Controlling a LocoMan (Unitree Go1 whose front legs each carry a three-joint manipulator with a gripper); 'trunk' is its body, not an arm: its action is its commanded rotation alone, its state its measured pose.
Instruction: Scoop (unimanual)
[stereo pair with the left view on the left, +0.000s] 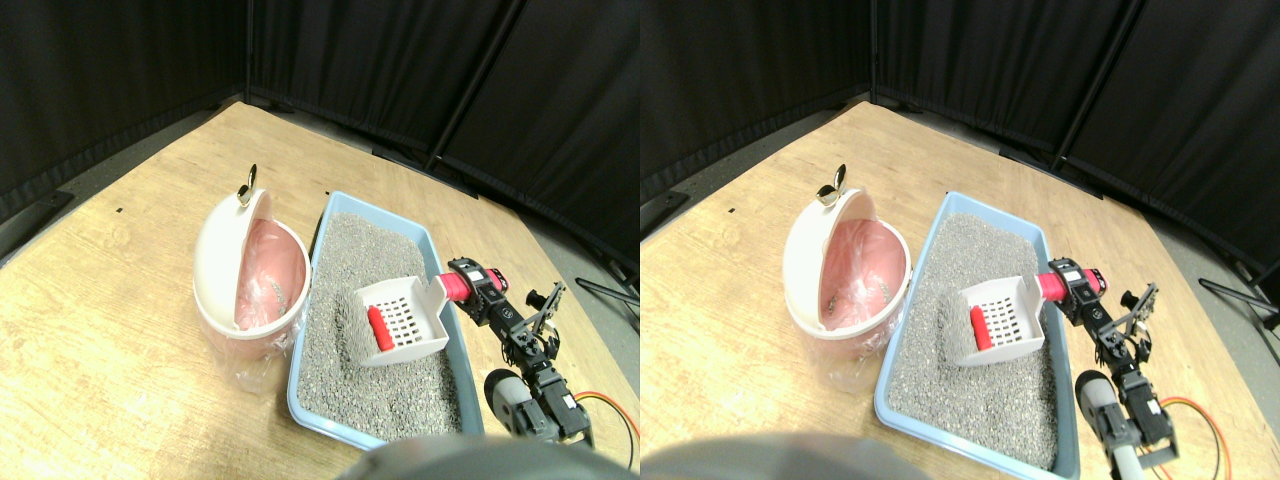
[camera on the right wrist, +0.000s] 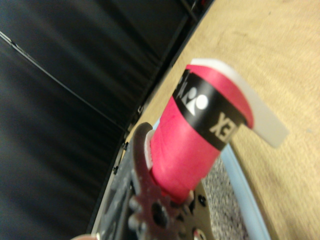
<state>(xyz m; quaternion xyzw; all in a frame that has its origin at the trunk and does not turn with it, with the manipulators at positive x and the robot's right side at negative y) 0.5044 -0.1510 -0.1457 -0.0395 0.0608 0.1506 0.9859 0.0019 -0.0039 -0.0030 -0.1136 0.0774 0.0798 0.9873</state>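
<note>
Stereo pair view: right end effector (stereo pair with the left view on the left: 462, 287) sits at the red-wrapped handle (stereo pair with the left view on the left: 455, 288) of the white slotted scoop (stereo pair with the left view on the left: 398, 320), over the right rim of the blue litter tray (stereo pair with the left view on the left: 310, 250); scoop body lies in or on the grey litter (stereo pair with the left view on the left: 385, 385) near the tray's middle, mouth towards the bin; one red piece (stereo pair with the left view on the left: 380, 328) rests inside the scoop against its slotted floor, so pickup looks done or close to it; can't tell whether the scoop has lifted clear of the litter; what's left, as I read it: raise, carry left, tip into the white swing-lid bin (stereo pair with the left view on the left: 250, 275), which stands on the desk (stereo pair with the left view on the left: 100, 330) touching or just beside the tray's left wall, lid tilted open, pink liner showing; small metal clip (stereo pair with the left view on the left: 246, 186) at the lid's top edge; nothing red visible in the bin yet, though the inside is only partly in view. Count: one scoop, one red piece, one tray, one bin, one clip; no other loose pieces seen in the litter. Wrist view: red-wrapped handle (camera on the right wrist: 187, 150) fills the centre with a black printed band, white scoop edge (camera on the right wrist: 260, 117) beyond it; dark frame of a jaw pressed against the handle's base; reads as the end effector clamped on the handle, though the jaw gap itself isn't visible; strip of blue tray rim (camera on the right wrist: 240, 185) and litter beside it, desk beyond.
</note>
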